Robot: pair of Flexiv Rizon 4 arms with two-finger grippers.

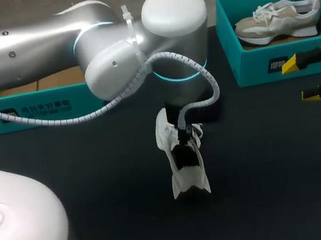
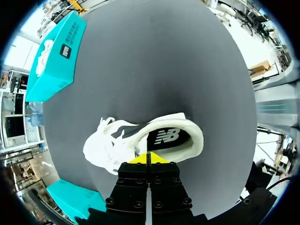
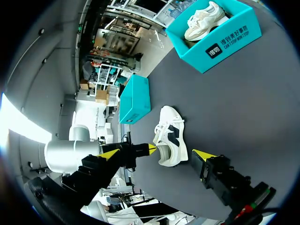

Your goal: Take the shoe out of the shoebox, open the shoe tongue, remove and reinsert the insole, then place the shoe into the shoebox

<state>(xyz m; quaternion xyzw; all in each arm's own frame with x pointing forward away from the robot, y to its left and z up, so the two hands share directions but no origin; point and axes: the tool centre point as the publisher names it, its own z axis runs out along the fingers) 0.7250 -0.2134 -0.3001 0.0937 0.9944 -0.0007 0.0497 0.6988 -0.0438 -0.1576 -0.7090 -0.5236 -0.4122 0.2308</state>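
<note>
A white shoe (image 1: 188,180) with black side patches lies on the dark table at the middle, laces at the far end and heel nearer me. My left gripper (image 1: 184,153) hangs down over its opening. In the left wrist view the left gripper (image 2: 148,158) is shut, its yellow tips together at the rim of the shoe (image 2: 194,140), beside the dark insole (image 2: 166,137). Whether they pinch any material I cannot see. My right gripper (image 1: 300,79) stands open near the right edge, in front of the teal shoebox (image 1: 262,66). From the right wrist, the shoe (image 3: 173,133) lies ahead of the right gripper (image 3: 172,151).
The right shoebox (image 3: 225,44) holds a beige and white shoe (image 1: 279,19). A second teal box (image 1: 23,109) stands at the back left, under my left arm. Bare dark tabletop lies between the white shoe and both boxes.
</note>
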